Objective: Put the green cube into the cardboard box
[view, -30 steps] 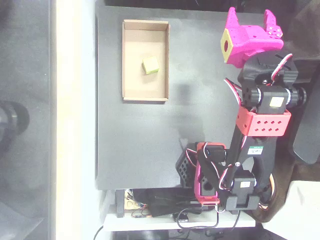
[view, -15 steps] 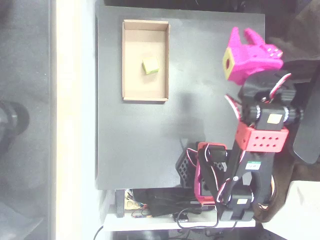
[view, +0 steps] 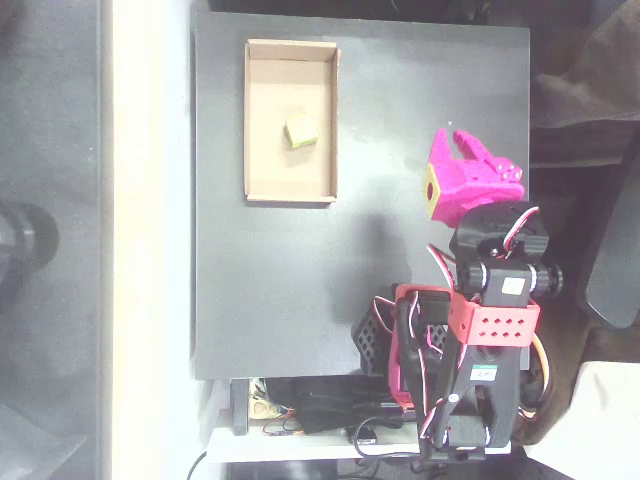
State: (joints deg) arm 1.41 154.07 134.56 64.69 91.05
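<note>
Inside the cardboard box (view: pixel 264 122) lies the green cube (view: pixel 301 133); end effector (view: pixel 452 152) well apart, jaw state unclear

You have 1 camera here, the overhead view, fixed above the scene and facing straight down. It sits far enough back to take in the whole dark matte rectangular tabletop (view: pixel 280 270), with a pale strip of floor along the picture's left side. The black and red arm base (view: pixel 480 380) lies toward the lower right of the picture, and the shallow tan cardboard box (view: pixel 291 190) toward the upper left, so you see both ends of the work area at once.
</note>
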